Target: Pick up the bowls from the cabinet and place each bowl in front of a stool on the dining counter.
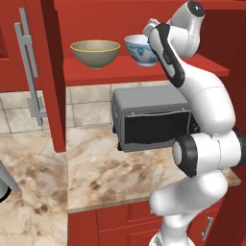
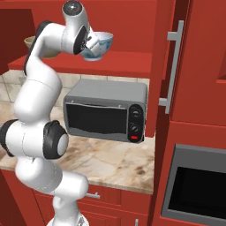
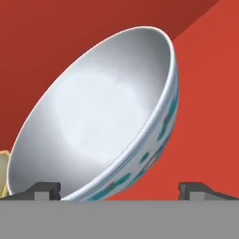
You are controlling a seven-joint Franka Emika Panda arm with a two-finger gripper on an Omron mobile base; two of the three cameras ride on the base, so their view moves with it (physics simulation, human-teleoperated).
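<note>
Two bowls stand on the red shelf [image 1: 120, 72] of the open cabinet. The olive-tan bowl [image 1: 95, 53] [image 2: 30, 42] is on the left. The white bowl with blue patterning [image 1: 139, 49] [image 2: 100, 44] [image 3: 107, 121] is on the right. My gripper [image 2: 91, 44] [image 3: 120, 190] is open right at the white bowl's near rim. In the hand view the bowl looms large and tilted; the left fingertip [image 3: 46, 189] is by its lower edge and the right fingertip [image 3: 193, 189] stands clear of it. Nothing is held.
A grey toaster oven [image 1: 151, 117] [image 2: 106, 110] sits on the marble counter [image 1: 105, 173] under the shelf. The cabinet's door stands open to the side, with its grey bar handle [image 1: 29, 72] [image 2: 173, 66]. A built-in oven [image 2: 194, 185] is low on the right.
</note>
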